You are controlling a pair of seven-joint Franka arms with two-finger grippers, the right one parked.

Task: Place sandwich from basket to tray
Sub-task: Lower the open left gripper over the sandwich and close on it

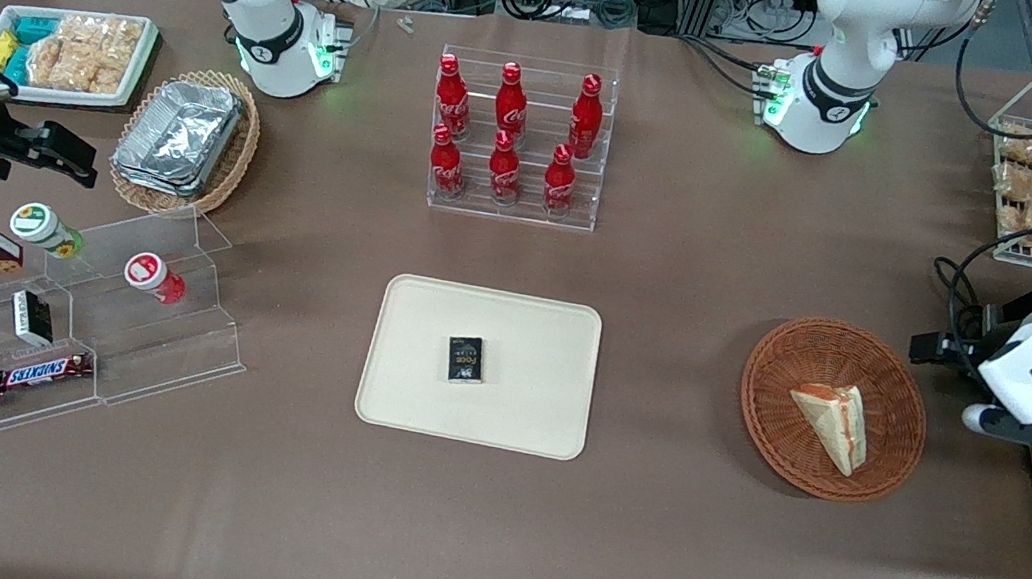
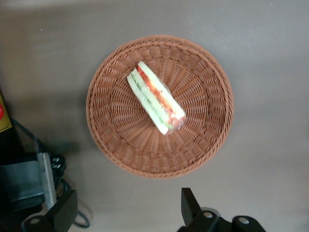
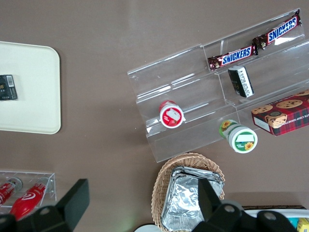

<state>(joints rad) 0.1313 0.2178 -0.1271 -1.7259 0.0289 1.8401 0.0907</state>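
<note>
Front view: sandwich (image 1: pixel 833 421) in basket (image 1: pixel 767 406), end effector (image 2: pixel 123 210) open above

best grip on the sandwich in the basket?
Come from above and pinch the sandwich across its two flat bread faces at mid-length: it stands on edge in the basket, filling up. The gripper hangs open beside the basket.

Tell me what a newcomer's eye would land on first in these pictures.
Probably the sandwich, a pale wedge lying alone in the reddish-brown basket toward the working arm's end of the table. Next the cream tray at mid-table, holding only a small black box, with red cola bottles on a clear rack farther from the front camera. The gripper hovers open above the basket's edge, holding nothing.
</note>
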